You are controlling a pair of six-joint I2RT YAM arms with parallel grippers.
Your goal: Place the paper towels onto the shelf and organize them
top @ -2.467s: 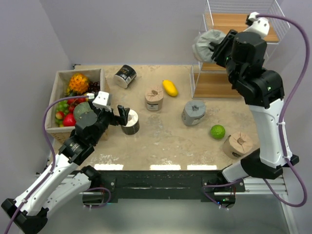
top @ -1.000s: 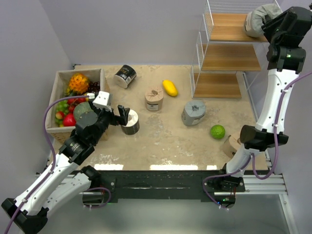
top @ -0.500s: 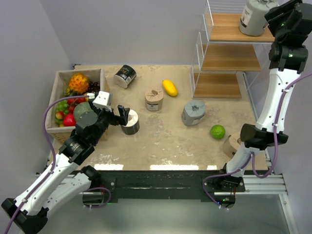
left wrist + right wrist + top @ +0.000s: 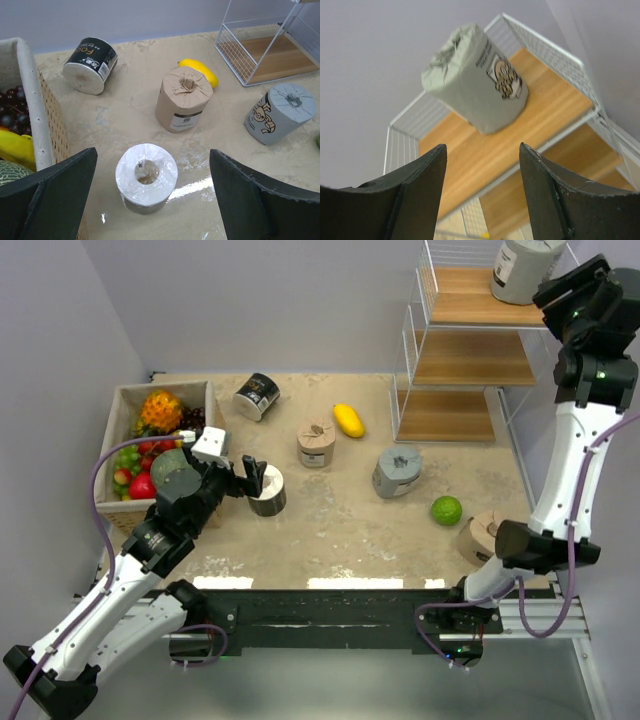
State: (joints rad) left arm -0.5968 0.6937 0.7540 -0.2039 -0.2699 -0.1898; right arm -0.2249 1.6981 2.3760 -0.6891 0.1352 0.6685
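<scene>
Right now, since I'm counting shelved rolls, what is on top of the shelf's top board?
One grey roll stands upright on the top board; the rest seen is bare wood. From above, the right arm hides the board's right edge.

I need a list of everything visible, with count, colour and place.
shelf: 1, white and wood, back right
grey paper towels: 2, grey, top board and mid-right
tan paper towels: 2, tan, centre and near right
black paper towels: 2, black, back and front left
yellow fruit: 1, yellow, mid-back
green fruit: 1, green, right
box of fruit: 1, pale, left
left hand: 1, black, open at the front black roll
right hand: 1, black, open beside the top board
</scene>
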